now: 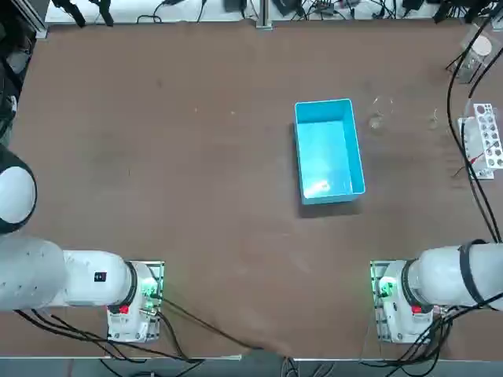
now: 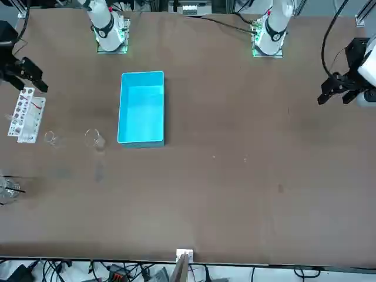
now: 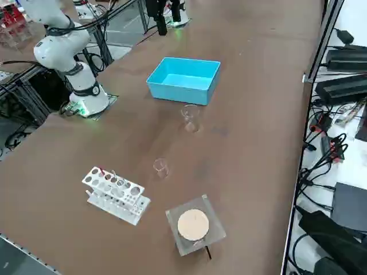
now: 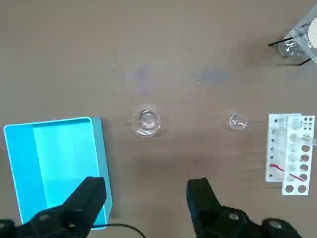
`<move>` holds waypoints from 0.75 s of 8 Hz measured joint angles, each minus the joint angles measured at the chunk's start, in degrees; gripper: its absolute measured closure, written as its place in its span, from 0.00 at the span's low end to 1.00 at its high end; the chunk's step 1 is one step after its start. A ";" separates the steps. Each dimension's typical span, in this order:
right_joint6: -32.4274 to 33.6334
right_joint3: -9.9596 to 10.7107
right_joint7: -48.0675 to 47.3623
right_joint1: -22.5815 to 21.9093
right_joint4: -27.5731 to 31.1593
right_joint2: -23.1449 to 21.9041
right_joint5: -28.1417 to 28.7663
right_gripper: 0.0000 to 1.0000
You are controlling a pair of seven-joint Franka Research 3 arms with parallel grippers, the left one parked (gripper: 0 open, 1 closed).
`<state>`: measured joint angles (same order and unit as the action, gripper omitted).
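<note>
Tool (image 4: 147, 186): matte black fingers, spread apart, above the tabletop (image 4: 158, 44). The tabletop is plain reddish brown with a few faint darker smudges.
Bin (image 4: 54, 163), close beside one finger of the tool: bright cyan-blue all over, with a paler floor.
Large beaker (image 4: 146, 122), just ahead of the tool: clear, colourless glass.
Small beaker (image 4: 238, 121), ahead of the tool's other finger: also clear.
Rack (image 4: 291, 153), beyond the small beaker: white, rows of round holes, red streaks.
Wire-gauze stand, farthest from the tool: a clear glass vessel beneath. It carries a pale tan disc (image 3: 194, 224) and stands on thin black legs (image 3: 205, 250).
</note>
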<state>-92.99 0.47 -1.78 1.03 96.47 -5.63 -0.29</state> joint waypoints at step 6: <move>0.01 0.04 -4.20 0.11 -0.01 1.87 -0.03 0.00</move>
<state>-92.98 0.52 -5.98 1.14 96.46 -3.76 -0.31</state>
